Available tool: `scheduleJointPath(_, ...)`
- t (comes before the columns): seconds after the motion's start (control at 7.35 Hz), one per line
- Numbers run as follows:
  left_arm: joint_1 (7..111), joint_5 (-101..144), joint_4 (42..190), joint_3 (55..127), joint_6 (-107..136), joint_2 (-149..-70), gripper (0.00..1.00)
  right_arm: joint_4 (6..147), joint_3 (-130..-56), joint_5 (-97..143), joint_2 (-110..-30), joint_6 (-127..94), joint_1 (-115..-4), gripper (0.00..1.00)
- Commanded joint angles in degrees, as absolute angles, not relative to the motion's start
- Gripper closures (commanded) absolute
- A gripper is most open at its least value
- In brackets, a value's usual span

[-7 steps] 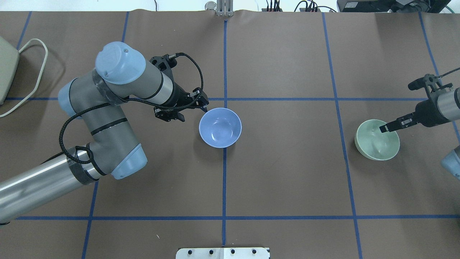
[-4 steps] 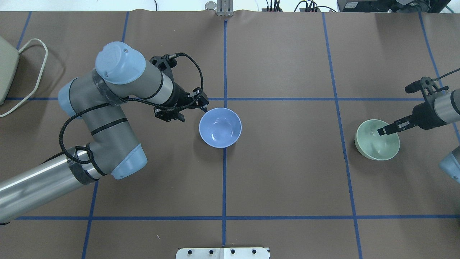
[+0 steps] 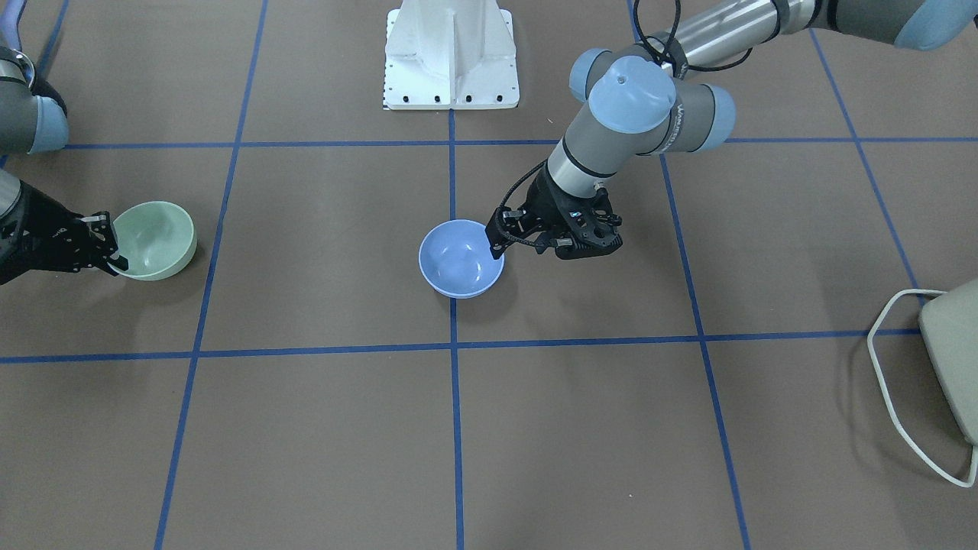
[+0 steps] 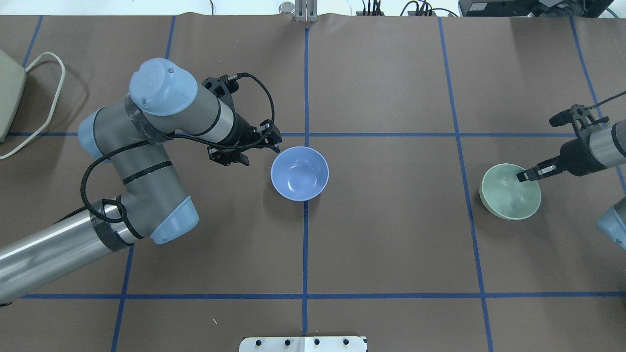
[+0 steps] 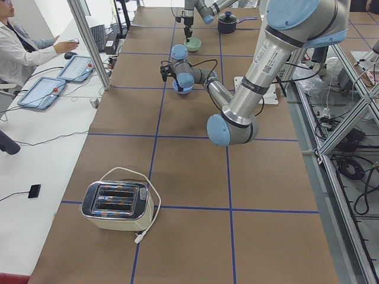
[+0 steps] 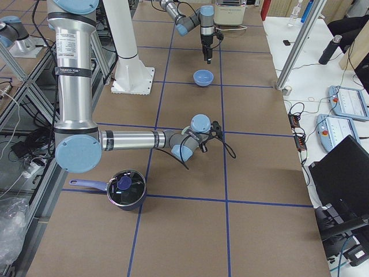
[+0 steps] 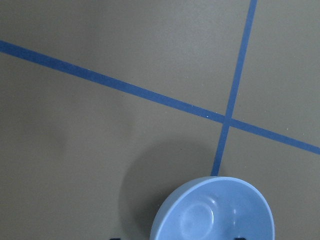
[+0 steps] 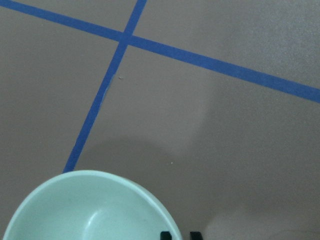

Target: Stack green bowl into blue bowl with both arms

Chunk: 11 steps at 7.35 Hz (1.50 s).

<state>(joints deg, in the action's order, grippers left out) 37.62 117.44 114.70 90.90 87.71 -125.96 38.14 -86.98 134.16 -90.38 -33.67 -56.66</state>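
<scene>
The blue bowl (image 4: pixel 299 173) stands upright at the table's middle, also in the front view (image 3: pixel 461 267) and the left wrist view (image 7: pixel 215 215). My left gripper (image 4: pixel 277 145) is open at its rim on the robot's left side, its fingertips wide apart at the bottom edge of the left wrist view. The green bowl (image 4: pixel 510 193) is at the table's right, also in the front view (image 3: pixel 157 237) and the right wrist view (image 8: pixel 90 210). My right gripper (image 4: pixel 522 176) is shut on the green bowl's rim, its fingertips close together in the right wrist view (image 8: pixel 179 235).
A toaster (image 5: pixel 117 205) with a white cord stands at the table's left end. A dark pot (image 6: pixel 125 187) stands at the right end, near the robot's side. The white pedestal base (image 3: pixel 451 53) is at the robot's side. Blue tape lines cross the brown table.
My right gripper reached a little further into the green bowl, then closed on its rim, and the green bowl has shifted slightly leftward. My left arm has barely moved. The blue bowl is unmoved.
</scene>
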Motion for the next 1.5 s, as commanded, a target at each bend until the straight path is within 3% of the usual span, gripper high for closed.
scheduleJointPath(0.0,37.7,117.3,114.7,90.8,87.7,-125.8,0.19,38.1,-86.9,134.2,-89.7,-33.6,-56.6,0.77)
scheduleJointPath(0.41,37.7,117.2,114.7,90.7,87.7,-125.7,0.19,38.0,-87.0,134.8,-89.6,-33.5,-56.6,0.84)
scheduleJointPath(1.36,39.2,118.2,114.7,90.9,86.0,-125.6,0.20,38.4,-87.8,136.2,-87.2,-34.0,-57.7,0.85)
